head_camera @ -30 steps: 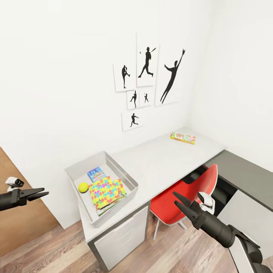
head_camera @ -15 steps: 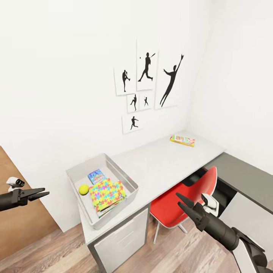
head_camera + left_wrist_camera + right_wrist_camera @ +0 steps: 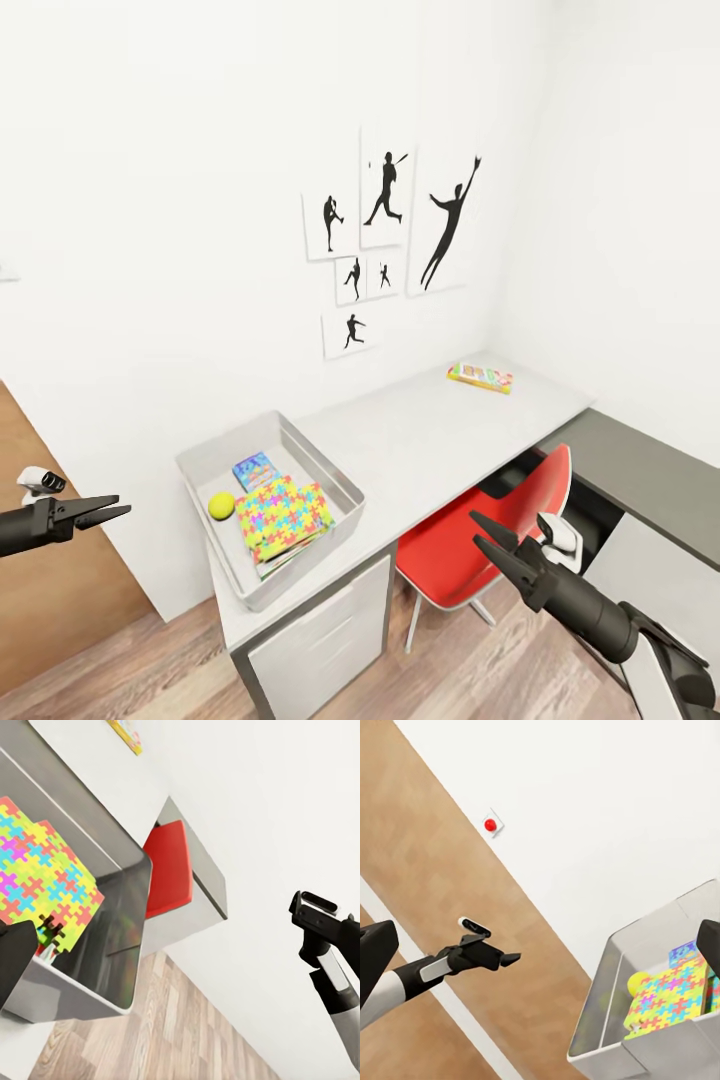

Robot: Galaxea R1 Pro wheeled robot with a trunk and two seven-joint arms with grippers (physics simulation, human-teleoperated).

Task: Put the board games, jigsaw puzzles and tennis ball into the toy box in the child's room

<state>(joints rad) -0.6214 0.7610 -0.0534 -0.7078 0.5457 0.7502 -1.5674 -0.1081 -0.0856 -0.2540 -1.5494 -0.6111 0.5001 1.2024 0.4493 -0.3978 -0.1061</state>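
Toys are mostly sitting in the toy box (image 3: 345,480); one board game (image 3: 481,376) is lying on the table (image 3: 430,435) well beyond it, near the far wall.

Inside the toy box, a jigsaw puzzle (image 3: 283,513) is resting beside the tennis ball (image 3: 221,505) and a blue game (image 3: 254,469). The left gripper (image 3: 108,508) is hanging wide open and empty, well apart from the toy box; the right gripper (image 3: 487,534) is hovering with fingers spread, holding nothing. The remaining game is looking thin, stiff and light, probably slippery-lidded, so pinching across one long edge seems wisest.
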